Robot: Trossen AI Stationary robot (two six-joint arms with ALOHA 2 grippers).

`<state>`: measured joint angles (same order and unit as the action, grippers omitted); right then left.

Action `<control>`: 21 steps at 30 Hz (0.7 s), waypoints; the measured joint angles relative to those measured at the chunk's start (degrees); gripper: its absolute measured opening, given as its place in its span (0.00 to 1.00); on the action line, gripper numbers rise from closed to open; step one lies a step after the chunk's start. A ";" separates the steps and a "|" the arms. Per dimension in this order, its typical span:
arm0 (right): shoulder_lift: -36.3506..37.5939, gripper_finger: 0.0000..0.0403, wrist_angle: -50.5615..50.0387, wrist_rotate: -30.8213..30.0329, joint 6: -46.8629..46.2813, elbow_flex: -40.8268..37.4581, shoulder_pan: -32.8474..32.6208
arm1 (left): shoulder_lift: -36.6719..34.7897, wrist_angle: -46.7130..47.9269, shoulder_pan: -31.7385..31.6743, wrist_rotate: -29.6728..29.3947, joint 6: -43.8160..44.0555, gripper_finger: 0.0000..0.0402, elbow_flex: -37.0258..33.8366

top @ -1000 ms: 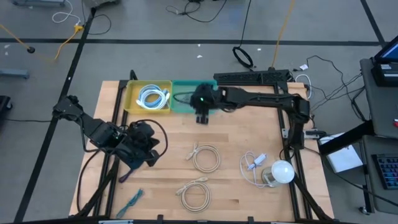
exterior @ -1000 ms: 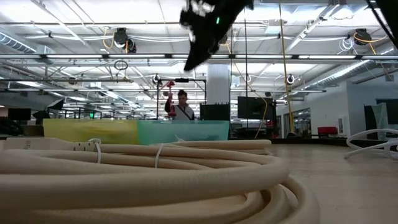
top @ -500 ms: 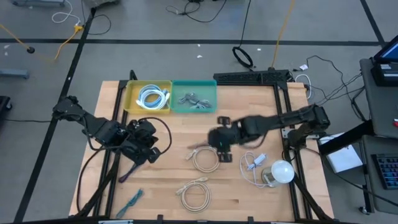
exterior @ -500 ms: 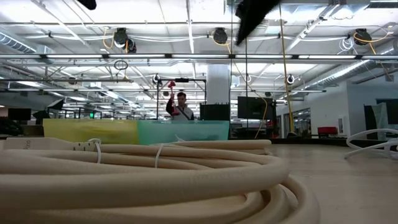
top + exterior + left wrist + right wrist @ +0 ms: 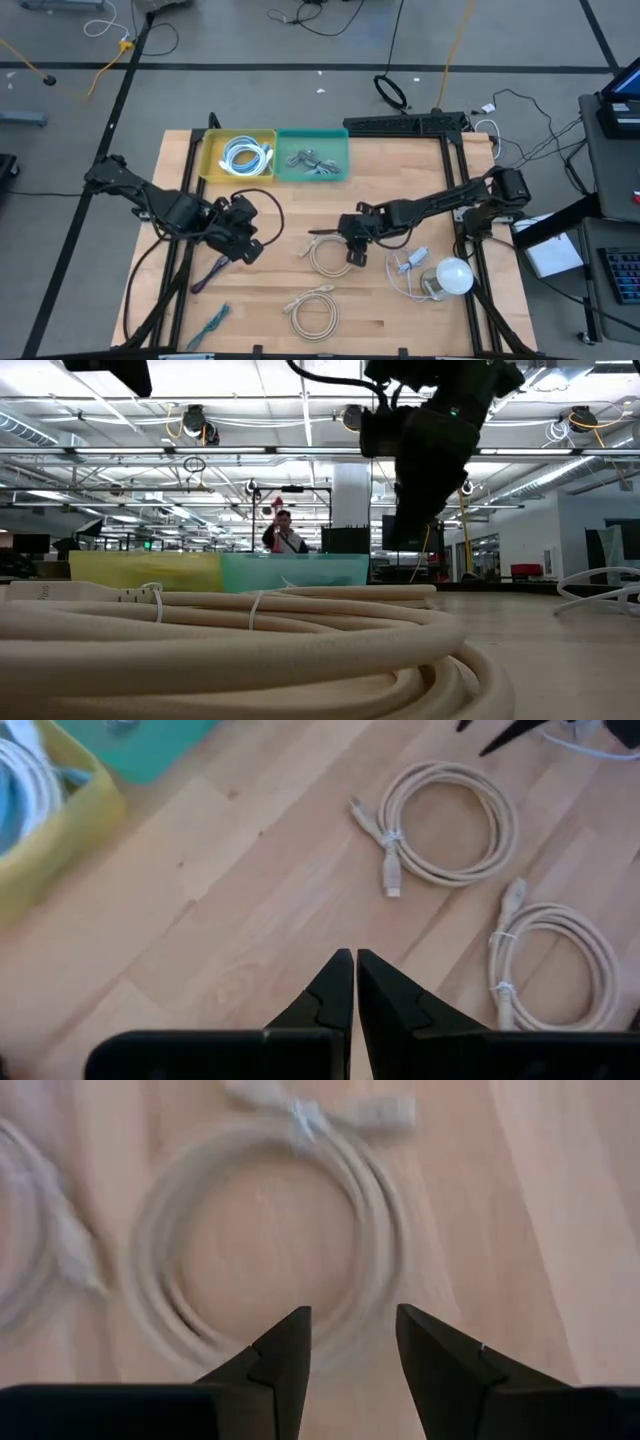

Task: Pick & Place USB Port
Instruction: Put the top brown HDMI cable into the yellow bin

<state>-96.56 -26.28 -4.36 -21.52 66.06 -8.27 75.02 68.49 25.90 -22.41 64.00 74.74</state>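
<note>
Two coiled beige USB cables lie flat on the wooden table, one in the middle [image 5: 322,262] and one nearer the front edge [image 5: 312,312]. My right gripper [image 5: 348,250] hangs open just above the middle coil [image 5: 270,1250], pointing down at a slant, with nothing between its fingers [image 5: 352,1330]. In the low view it [image 5: 420,470] stands well clear of the tabletop. My left gripper [image 5: 242,240] is shut and empty over bare wood to the left of the coils, and both coils [image 5: 445,825] [image 5: 550,965] lie ahead of its fingers [image 5: 354,970].
A yellow bin [image 5: 212,160] holding a white cable and a teal bin [image 5: 345,170] holding grey pieces stand at the far edge. At the right lie a white cable [image 5: 405,265] and a round white object [image 5: 452,275]. Small purple [image 5: 210,272] and blue [image 5: 213,322] items lie near left.
My right gripper has swung from over the teal bin toward the near edge, sunk, and rolled, and now hangs over the middle coil with its gap unchanged. My left gripper has sunk a little. The cables have not moved.
</note>
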 joint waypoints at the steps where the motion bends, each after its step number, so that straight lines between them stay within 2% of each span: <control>1: 0.09 0.35 0.90 0.02 0.46 -0.55 0.41 | 0.00 -0.44 0.08 0.14 0.21 0.05 -0.21; 11: 0.17 0.35 10.61 3.12 -0.40 -8.24 1.83 | 0.00 -2.63 0.50 0.02 0.68 0.05 -1.05; 19: -0.94 0.35 17.41 3.26 -5.07 -13.78 1.77 | -0.02 -2.63 0.50 -0.78 0.79 0.05 -1.05; 21: -2.20 0.35 20.59 5.41 -7.68 -14.50 1.79 | -0.02 -2.63 0.50 -1.03 0.79 0.05 -1.05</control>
<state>-98.76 -5.69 1.05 -29.21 51.56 -6.48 75.00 65.87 26.39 -23.44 64.79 73.69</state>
